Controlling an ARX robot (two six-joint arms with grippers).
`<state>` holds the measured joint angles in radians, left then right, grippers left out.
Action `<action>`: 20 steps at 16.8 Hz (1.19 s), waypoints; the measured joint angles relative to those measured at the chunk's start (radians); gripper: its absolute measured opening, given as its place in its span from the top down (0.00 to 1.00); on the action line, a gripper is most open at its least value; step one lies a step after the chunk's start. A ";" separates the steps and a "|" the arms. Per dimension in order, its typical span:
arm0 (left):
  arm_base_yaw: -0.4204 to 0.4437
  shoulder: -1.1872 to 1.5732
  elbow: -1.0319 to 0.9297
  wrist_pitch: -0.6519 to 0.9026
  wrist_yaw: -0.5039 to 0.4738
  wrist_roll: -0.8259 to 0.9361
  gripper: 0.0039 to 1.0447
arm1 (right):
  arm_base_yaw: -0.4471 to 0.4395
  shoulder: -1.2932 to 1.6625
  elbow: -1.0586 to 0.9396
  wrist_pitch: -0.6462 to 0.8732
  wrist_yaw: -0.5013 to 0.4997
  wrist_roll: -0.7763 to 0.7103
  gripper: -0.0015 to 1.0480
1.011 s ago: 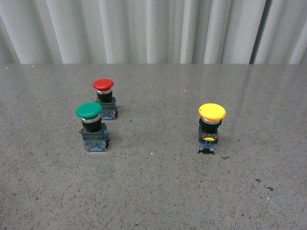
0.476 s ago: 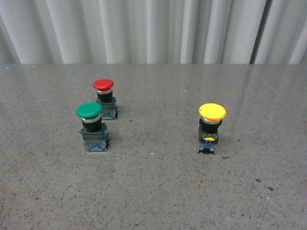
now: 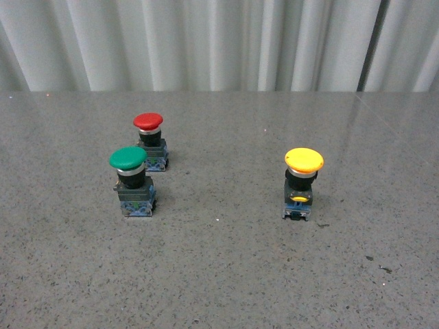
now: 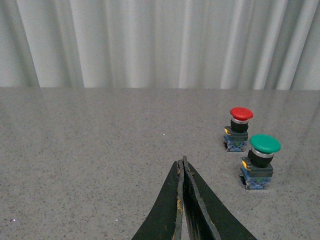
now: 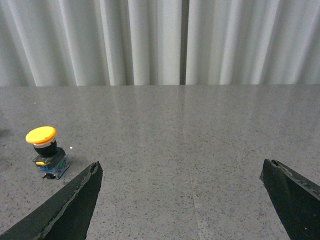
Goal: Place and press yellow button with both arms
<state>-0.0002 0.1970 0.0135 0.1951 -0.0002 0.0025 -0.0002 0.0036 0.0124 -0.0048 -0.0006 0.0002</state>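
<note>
The yellow button (image 3: 302, 181) stands upright on the grey table, right of centre in the front view. It also shows in the right wrist view (image 5: 46, 151), beyond and to one side of my right gripper (image 5: 181, 167), which is open wide and empty. My left gripper (image 4: 183, 161) is shut with nothing between its black fingers, held over bare table. Neither arm shows in the front view.
A green-capped button (image 3: 132, 181) and a red-capped button (image 3: 151, 141) stand close together at the left. Both also show in the left wrist view, the green one (image 4: 260, 161) and the red one (image 4: 238, 128). A white pleated curtain (image 3: 219, 41) backs the speckled grey table (image 3: 226, 267).
</note>
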 joint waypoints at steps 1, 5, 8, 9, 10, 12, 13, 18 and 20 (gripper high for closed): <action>0.000 -0.010 0.000 -0.009 0.000 0.000 0.99 | 0.000 0.000 0.000 0.000 0.000 0.000 0.06; 0.000 -0.191 0.001 -0.181 0.001 0.000 0.99 | 0.000 0.000 0.000 0.000 0.000 0.000 0.06; 0.000 -0.189 0.000 -0.206 -0.001 0.000 0.99 | 0.000 0.000 0.000 0.002 0.000 0.000 0.06; 0.000 -0.189 0.000 -0.203 0.000 0.000 0.99 | 0.000 0.000 0.000 -0.001 0.000 0.000 0.06; 0.000 -0.190 0.000 -0.196 0.000 0.000 0.99 | 0.000 0.000 0.000 -0.001 0.000 0.000 0.06; 0.000 -0.190 0.000 -0.199 -0.001 0.000 0.99 | 0.000 0.000 0.000 0.000 0.000 0.000 0.06; 0.000 -0.190 0.000 -0.199 0.000 -0.002 0.91 | 0.000 0.000 0.000 0.000 0.000 0.000 0.06; 0.000 -0.190 0.000 -0.199 0.000 -0.002 0.31 | 0.000 0.000 0.000 0.000 0.000 0.000 0.06; 0.000 -0.190 0.000 -0.200 0.000 -0.002 0.11 | -0.011 0.006 0.008 -0.036 -0.033 0.024 0.06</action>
<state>-0.0006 0.0074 0.0139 -0.0044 -0.0002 0.0010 -0.0109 0.0097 0.0200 -0.0406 -0.0334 0.0238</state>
